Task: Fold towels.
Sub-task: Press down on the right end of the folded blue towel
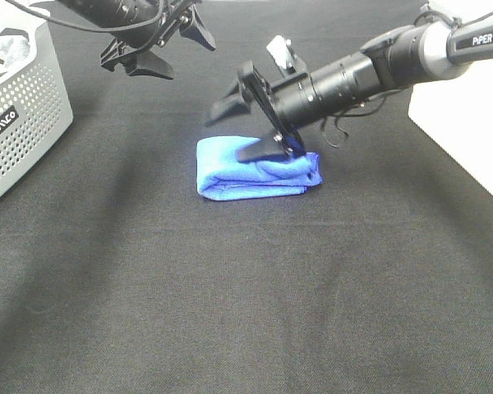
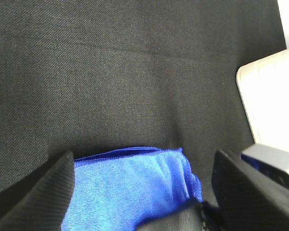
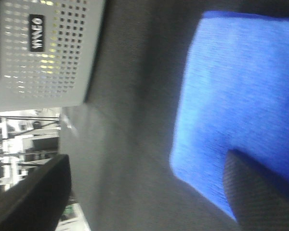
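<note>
The right claw (image 1: 248,123) stands with its jaws spread wide, holding nothing: its lower finger (image 1: 259,150) rests on the top of the folded blue towel (image 1: 246,172), while the upper finger is lifted clear above it. Its arm (image 1: 370,70) reaches in from the right and carries the word "PiPER" in white letters near the edge of the high view. The left claw (image 1: 160,45) hangs higher up, behind the towel and well apart from it, jaws likewise spread and empty. The towel lies folded into a thick bundle near the middle of the black tabletop (image 1: 230,304). At the far left stands a grey perforated basket (image 1: 25,123) with a dark label whose white lettering is too small to read with certainty.
</note>
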`<state>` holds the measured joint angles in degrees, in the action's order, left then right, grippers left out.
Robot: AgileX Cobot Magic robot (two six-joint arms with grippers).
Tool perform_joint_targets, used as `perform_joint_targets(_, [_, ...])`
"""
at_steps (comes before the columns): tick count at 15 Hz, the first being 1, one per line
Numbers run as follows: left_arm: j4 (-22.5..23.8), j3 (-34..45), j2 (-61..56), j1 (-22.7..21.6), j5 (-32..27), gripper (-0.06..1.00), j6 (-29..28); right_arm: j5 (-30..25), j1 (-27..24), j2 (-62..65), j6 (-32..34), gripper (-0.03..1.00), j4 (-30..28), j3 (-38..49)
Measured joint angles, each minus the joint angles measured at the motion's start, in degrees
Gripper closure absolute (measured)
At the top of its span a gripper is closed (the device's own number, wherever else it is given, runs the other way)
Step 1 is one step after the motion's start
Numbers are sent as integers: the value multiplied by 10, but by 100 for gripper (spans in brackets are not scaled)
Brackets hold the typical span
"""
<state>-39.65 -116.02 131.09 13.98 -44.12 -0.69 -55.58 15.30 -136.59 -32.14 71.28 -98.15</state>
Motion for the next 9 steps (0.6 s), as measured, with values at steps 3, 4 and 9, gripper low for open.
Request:
perform_joint_targets(3, [-1,0,0,0,0,20,1,2,-14,-1,32,16,-99,-2])
perform_joint_targets(4, [-1,0,0,0,0,20,1,1,-19,-2,42,16,-124,-2])
perform_joint_targets(9, [-1,0,0,0,0,20,1,-37,-50,18,53,17,-152,-2])
